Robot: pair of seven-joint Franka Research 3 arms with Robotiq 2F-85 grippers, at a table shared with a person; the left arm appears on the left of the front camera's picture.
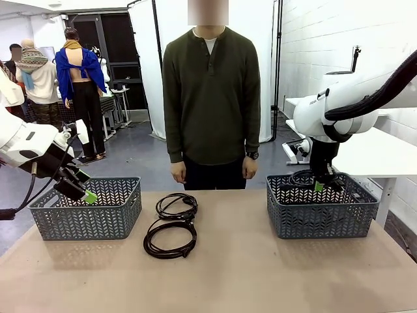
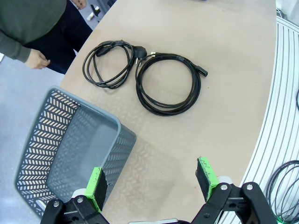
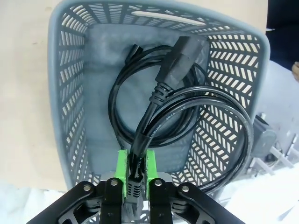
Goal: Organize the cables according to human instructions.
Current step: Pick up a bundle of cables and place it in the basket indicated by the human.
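Placement of a cable into the right basket (image 1: 319, 222) is judged to be the step in hand. The right end effector (image 3: 137, 156) is closed on the held cable (image 3: 163, 116), gripped just behind one plug, with the green pads pressed against the cord and the rest of the loop draped partly inside the basket and partly over its rim. A thinner coil (image 3: 113, 107) is seen lying on the basket floor beneath it. The left end effector (image 2: 149, 172) is open and empty, poised above the near wall of the left basket (image 1: 85, 218). Two more cables are laid on the surface (image 1: 260, 274) between the baskets, the far coil (image 2: 106, 85) touching the near coil (image 2: 164, 110). The person (image 1: 210, 98) is stood at the far side with both hands hanging down; no pointing is shown. For the next move, the grip is to be released so that the whole loop drops inside the basket walls, and a fresh instruction is probably to be awaited before either remaining coil is approached.
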